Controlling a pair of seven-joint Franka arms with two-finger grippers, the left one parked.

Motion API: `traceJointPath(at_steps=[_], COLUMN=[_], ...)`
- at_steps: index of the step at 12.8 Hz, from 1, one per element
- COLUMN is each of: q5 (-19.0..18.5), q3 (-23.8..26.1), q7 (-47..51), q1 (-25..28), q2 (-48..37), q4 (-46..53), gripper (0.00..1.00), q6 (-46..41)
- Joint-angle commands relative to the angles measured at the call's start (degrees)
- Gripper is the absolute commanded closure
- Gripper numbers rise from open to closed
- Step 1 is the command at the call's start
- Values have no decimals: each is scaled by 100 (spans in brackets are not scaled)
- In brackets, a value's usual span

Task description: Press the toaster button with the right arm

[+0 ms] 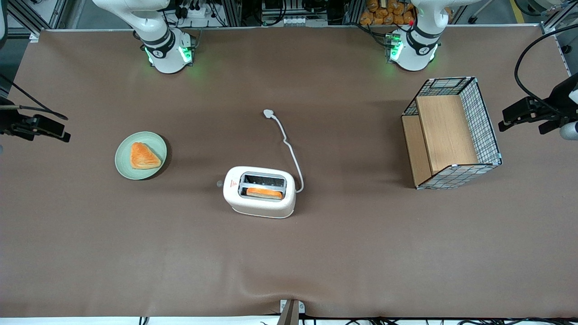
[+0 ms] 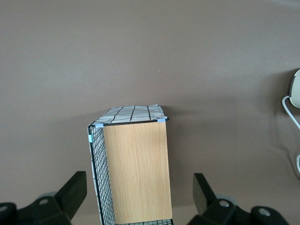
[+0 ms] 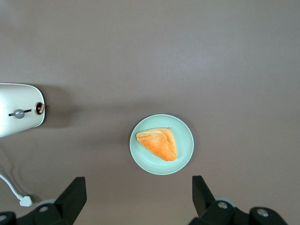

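The white toaster (image 1: 259, 192) stands near the middle of the table with a slice of toast (image 1: 264, 192) in the slot nearer the front camera. The toaster button (image 1: 220, 183), a small pale grey knob, sticks out of the end that faces the working arm's end of the table. The wrist view shows the toaster (image 3: 18, 101) end-on, with the button (image 3: 19, 113) on its slider slot. My right gripper (image 1: 54, 128) hangs high above the working arm's end of the table, far from the toaster. The gripper (image 3: 138, 201) is open and holds nothing.
A pale green plate (image 1: 124, 169) with an orange pastry (image 1: 143, 156) lies between the gripper and the toaster, below the gripper's camera (image 3: 183, 157). The toaster's white cord (image 1: 289, 149) runs away from the front camera. A wire-mesh wooden basket (image 1: 451, 133) stands toward the parked arm's end.
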Motion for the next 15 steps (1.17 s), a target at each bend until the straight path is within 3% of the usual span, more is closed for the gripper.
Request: traceJointPath(at_steps=[1, 15], q5=[-177, -362], q3=[11, 11], q7=[91, -6], q1=[22, 4], q2=[-155, -444], q4=[-15, 82], gripper=[0, 0], q6=[-82, -575])
